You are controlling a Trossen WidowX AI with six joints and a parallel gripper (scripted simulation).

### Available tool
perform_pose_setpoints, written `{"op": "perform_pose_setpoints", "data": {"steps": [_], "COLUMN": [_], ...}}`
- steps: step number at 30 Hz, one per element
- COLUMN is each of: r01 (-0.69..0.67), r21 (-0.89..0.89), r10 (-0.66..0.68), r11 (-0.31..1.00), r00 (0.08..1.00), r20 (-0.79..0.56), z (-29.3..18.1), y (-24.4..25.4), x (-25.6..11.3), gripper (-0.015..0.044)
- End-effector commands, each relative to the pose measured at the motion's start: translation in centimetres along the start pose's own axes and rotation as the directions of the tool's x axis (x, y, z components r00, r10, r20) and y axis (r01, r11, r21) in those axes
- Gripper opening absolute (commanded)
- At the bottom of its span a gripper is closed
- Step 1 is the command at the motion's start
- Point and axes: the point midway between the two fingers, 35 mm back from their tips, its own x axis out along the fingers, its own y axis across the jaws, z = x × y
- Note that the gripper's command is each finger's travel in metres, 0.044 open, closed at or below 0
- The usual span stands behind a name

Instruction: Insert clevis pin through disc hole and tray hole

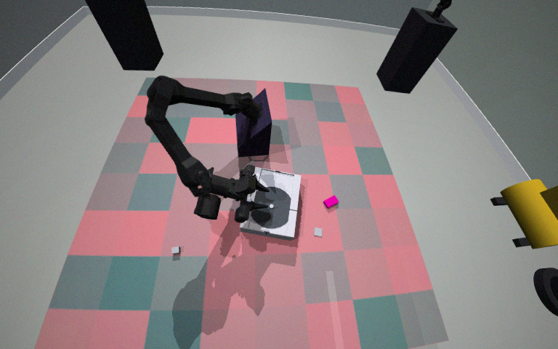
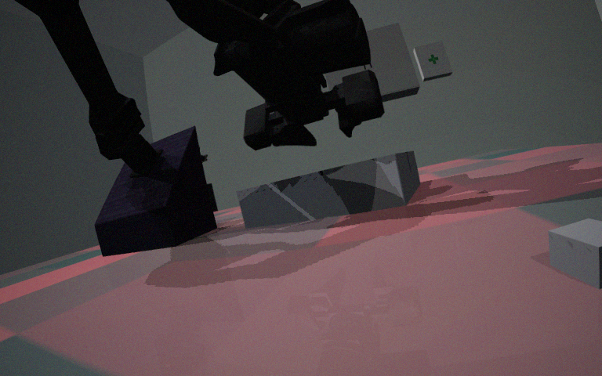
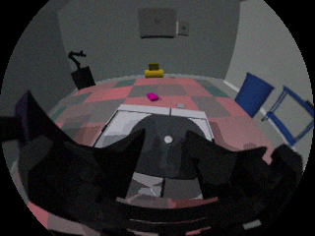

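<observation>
The pin's [image 1: 271,206] [image 3: 168,140] shank is hidden; only its pale, round head shows, at the middle of the dark disc [image 1: 281,216] [image 3: 169,159]. How far down the shank goes cannot be told. In the exterior view the tray's [image 1: 295,191] [image 2: 284,201] [image 3: 117,126] near side hides disc and pin, and the pincer [image 1: 267,198] [image 2: 331,139] [image 3: 165,133] is nearly black, its finger edges hard to make out. In the wrist view the fingers cover parts of the tray, and the round border cuts off the corners.

The pincer is open, its fingers well apart, gripping nothing. It stands above the tray. From the wrist, the head appears between the two fingertips, slightly beyond them. The top view shows it near one fingertip; whether they touch cannot be told. The disc looks flat within the tray.
</observation>
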Motion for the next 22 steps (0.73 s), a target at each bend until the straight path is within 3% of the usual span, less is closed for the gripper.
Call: {"op": "perform_pose_setpoints", "data": {"steps": [1, 4, 22], "r01": [0.034, 0.034, 0.034], "r21": [-0.011, -0.011, -0.011], "r10": [-0.034, -0.034, -0.034], "r11": [0.999, 0.999, 0.999], "r00": [0.999, 0.999, 0.999], "r20": [0.000, -0.001, -0.001], "z": [0.1, 0.2, 0.2], "y": [-0.5, -0.1, -0.1], "x": [-5.7, -7.7, -7.7], "gripper": [0.0370, 0.0440, 0.0440]}}
